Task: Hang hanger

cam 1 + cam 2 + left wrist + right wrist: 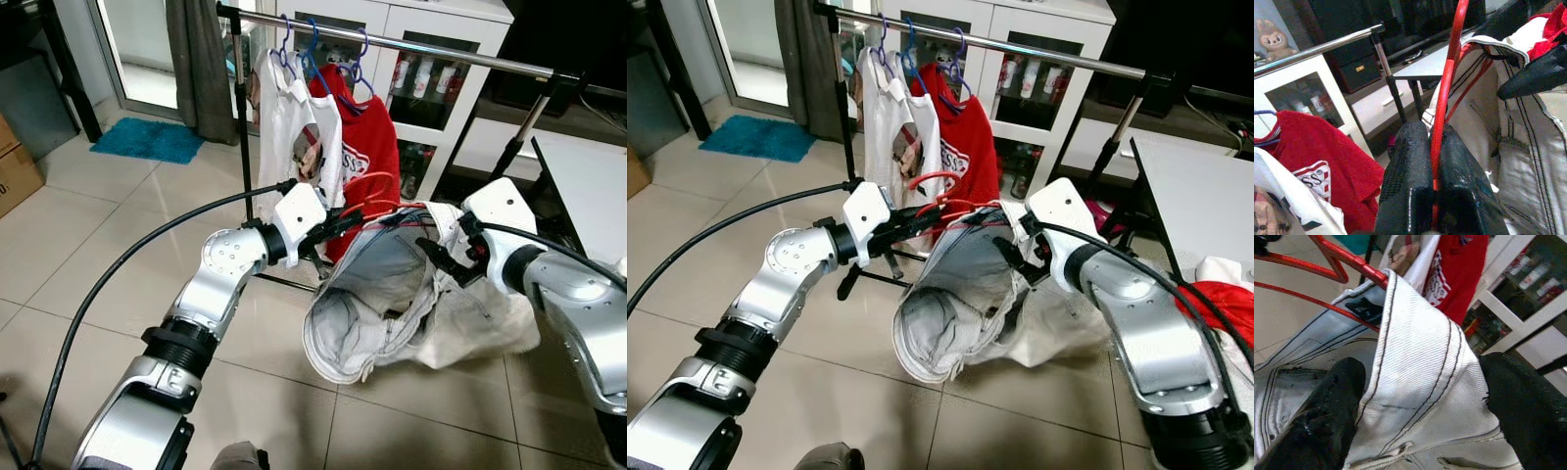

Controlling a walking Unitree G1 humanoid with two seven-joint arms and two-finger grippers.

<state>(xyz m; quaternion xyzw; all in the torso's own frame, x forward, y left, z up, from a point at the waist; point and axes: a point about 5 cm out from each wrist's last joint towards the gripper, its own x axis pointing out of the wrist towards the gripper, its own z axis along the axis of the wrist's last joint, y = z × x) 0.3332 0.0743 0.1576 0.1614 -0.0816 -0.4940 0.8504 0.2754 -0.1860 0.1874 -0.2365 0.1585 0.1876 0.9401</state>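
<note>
A red wire hanger [1448, 83] carrying pale denim trousers [392, 294] is held up at frame centre in the head views, below and in front of the clothes rail [431, 47]. The hanger's wire is clamped between the two black fingers of the left pincer [1434, 166], clenched on it, w/ the wire rising out of the fingertips toward the top of the left wrist view. The trousers' waistband is between the open fingers of the right pincer [1420, 401], one finger [1327, 401] either side of the folded cloth; the hanger's red bars are seen just beyond, upper left of that frame.

Step judged: garment loaded on hanger, carry to rail in hand; hooking not yet done. Next move would call for the hook to be raised above the rail and lowered over a bare stretch, right of the white shirt [294, 127] and red shirt [367, 147] already hung at upper centre, w/ the trousers' weight supported meanwhile.
</note>
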